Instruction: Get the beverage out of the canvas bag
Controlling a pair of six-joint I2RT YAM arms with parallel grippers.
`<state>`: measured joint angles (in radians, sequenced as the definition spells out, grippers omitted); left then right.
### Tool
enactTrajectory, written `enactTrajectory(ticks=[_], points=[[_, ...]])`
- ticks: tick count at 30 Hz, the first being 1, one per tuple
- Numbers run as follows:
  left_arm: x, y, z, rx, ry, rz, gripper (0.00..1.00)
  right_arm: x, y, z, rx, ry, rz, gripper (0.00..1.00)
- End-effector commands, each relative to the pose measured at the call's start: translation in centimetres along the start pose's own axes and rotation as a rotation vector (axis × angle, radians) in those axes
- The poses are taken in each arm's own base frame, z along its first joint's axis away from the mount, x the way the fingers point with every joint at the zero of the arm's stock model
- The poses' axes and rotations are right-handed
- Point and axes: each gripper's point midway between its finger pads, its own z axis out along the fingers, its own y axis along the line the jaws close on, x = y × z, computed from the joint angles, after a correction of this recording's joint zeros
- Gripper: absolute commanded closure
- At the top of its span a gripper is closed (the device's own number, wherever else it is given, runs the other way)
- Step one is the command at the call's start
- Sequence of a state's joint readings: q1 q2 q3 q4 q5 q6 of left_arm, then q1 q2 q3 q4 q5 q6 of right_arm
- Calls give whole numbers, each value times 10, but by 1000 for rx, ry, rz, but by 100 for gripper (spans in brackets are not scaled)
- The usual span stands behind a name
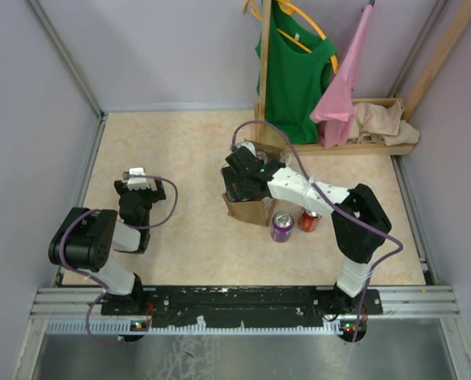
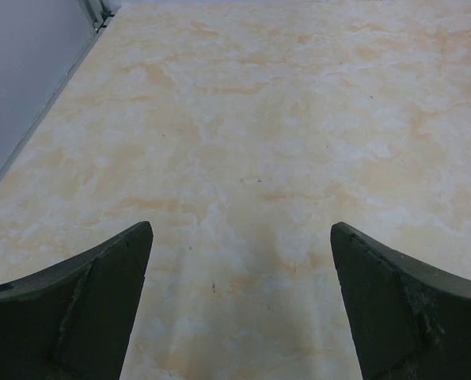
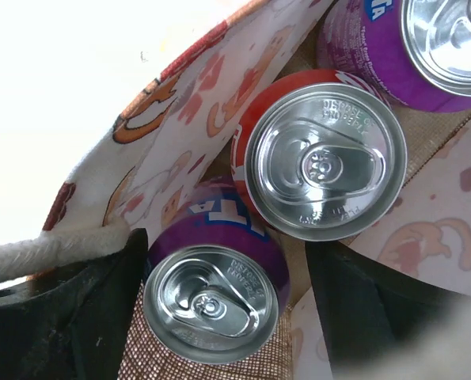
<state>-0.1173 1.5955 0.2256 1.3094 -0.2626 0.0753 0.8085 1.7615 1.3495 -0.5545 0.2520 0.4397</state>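
The tan canvas bag (image 1: 248,209) stands upright mid-table. My right gripper (image 1: 243,180) reaches down into its mouth. In the right wrist view the bag's pale printed lining (image 3: 219,87) surrounds three upright cans: a purple can (image 3: 213,294) between my fingers, a red can (image 3: 320,161) and another purple can (image 3: 425,43). The right gripper (image 3: 219,313) is open and straddles the near purple can, with the left finger (image 3: 69,317) close to it and a gap on the right. A pale rope handle (image 3: 45,255) lies over the left finger. My left gripper (image 1: 136,184) is open and empty over bare table (image 2: 243,142).
A purple can (image 1: 282,226) and a red can (image 1: 309,221) stand on the table just right of the bag. A wooden rack (image 1: 263,71) with a green shirt (image 1: 294,71), a pink garment (image 1: 342,87) and a beige cloth heap (image 1: 385,123) fills the back right. Walls close in on both sides.
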Motion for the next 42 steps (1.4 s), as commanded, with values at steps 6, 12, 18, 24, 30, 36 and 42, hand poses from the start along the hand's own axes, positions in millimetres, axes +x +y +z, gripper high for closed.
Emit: enactTrajectory(ticks=[6, 12, 18, 24, 30, 36, 42], points=[[-4, 1, 0, -7, -23, -17, 0, 52, -6, 21, 32, 161, -56, 40], [-4, 1, 0, -7, -21, -16, 0, 46, -7, 15, 34, 142, -52, 100], [-4, 1, 0, -8, -23, -17, 0, 8, -3, -22, -10, 18, -57, 100], [-4, 1, 0, -6, -23, -16, 0, -53, -1, -87, -64, -178, -61, 100], [-4, 1, 0, -6, -23, -17, 0, -84, -5, -125, -67, -288, -65, 100], [-4, 1, 0, -7, -23, -16, 0, -107, -10, -162, -68, -360, -72, 100], [-4, 1, 0, -7, -23, -17, 0, -126, -22, -221, -37, -460, -74, 100]])
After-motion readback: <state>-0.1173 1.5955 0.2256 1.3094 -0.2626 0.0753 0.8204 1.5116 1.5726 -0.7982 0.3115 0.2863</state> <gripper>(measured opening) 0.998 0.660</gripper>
